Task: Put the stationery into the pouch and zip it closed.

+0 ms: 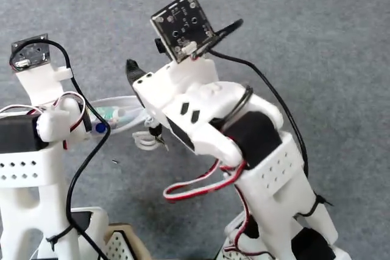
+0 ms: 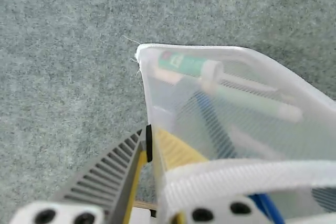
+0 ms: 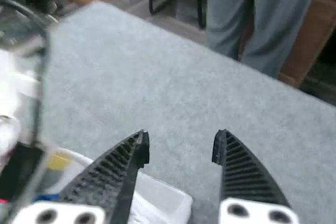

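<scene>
A: Left gripper (image 2: 149, 141) clenched on the pouch (image 2: 226, 124) wall, one jaw inside. Stationery (image 2: 247, 100) sits inside, beyond those jaws. Right gripper (image 3: 181, 140) released, pouch beneath its tips.
B: Risk: your right pull outruns that thin pinch, the pouch slips free and spills.

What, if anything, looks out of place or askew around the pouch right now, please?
Nothing stands out. The stationery lies inside the pouch, with none loose on the table. The left end effector pinches the pouch's edge, and the right end effector hangs open near it.
</scene>
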### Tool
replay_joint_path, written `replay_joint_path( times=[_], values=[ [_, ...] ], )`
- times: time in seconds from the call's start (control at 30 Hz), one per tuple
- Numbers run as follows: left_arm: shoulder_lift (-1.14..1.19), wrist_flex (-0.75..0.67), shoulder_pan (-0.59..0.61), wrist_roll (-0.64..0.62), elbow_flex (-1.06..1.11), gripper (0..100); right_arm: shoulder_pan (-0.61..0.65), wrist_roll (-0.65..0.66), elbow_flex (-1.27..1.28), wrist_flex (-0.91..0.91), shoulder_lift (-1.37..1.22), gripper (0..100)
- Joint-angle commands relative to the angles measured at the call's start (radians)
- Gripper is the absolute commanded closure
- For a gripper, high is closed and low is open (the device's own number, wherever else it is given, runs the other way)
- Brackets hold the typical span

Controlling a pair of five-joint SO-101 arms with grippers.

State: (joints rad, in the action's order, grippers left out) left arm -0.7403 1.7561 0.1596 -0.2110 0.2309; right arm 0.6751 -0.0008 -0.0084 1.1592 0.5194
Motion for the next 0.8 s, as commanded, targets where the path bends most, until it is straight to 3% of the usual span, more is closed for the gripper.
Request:
replay_joint_path(
  times=[0.0,0.3,0.4,0.6,0.77],
  values=[
    [-0.011,0.005,-0.01,-0.002,-0.116,97,-0.069,0.014,0.024,0.005,0.021,80.0],
    [0.002,0.008,-0.018,-0.072,-0.305,97,-0.203,0.012,0.153,0.005,0.021,80.0],
    [0.002,0.009,-0.033,-0.075,-0.272,97,-0.218,0.012,0.206,0.005,0.021,80.0],
    [0.0,0.009,-0.194,-0.066,-0.157,97,-0.219,0.012,0.3,0.005,0.021,80.0],
    [0.032,0.006,-0.206,-0.064,-0.147,97,-0.23,0.012,0.36,0.006,0.021,80.0]
  ],
)
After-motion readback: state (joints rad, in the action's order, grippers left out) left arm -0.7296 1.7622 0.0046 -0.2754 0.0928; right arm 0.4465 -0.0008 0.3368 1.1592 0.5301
